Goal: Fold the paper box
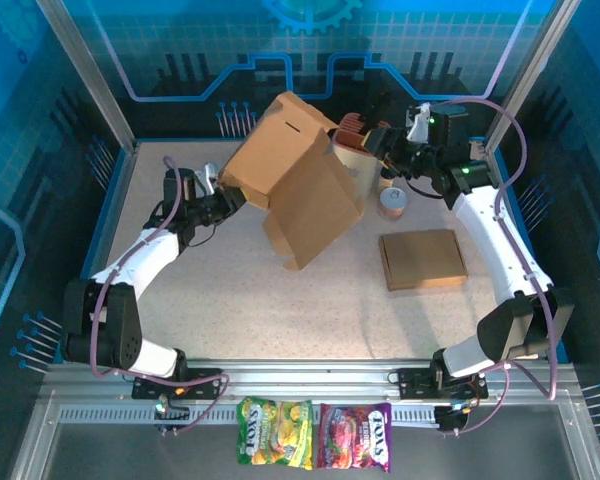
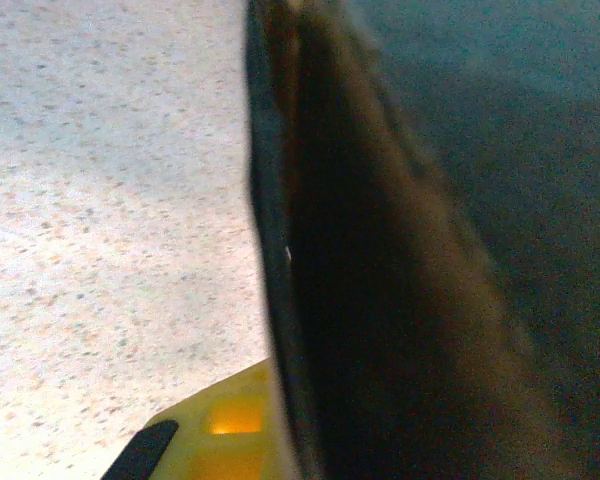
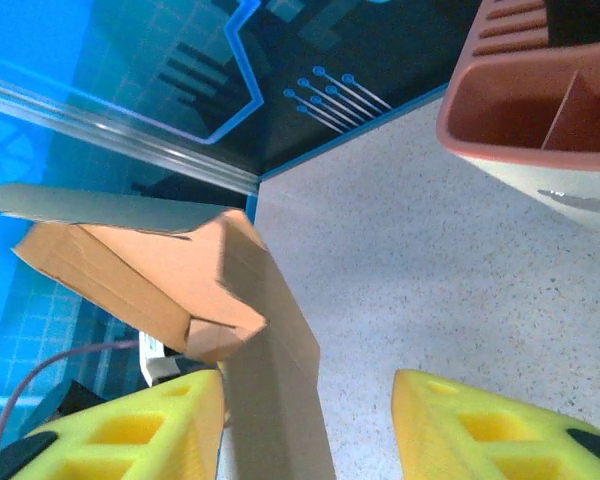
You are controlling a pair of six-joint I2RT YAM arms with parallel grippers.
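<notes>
Top external, left gripper [image 1: 218,193]: pinching the paper box [image 1: 298,175] at its left edge.
Paper box: raised above the table [image 1: 230,300], tilted, long flap [image 1: 315,215] hanging.
Right gripper [image 3: 308,385]: fingers spread, flap not yet between them; best closed squarely on it before creasing.

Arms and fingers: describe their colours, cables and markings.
Both the left arm and right arm have white links and black joints, each trailed by a lilac cable. Green lights glow near the right wrist. The fingers are yellow with cut-out windows and black tips.
</notes>
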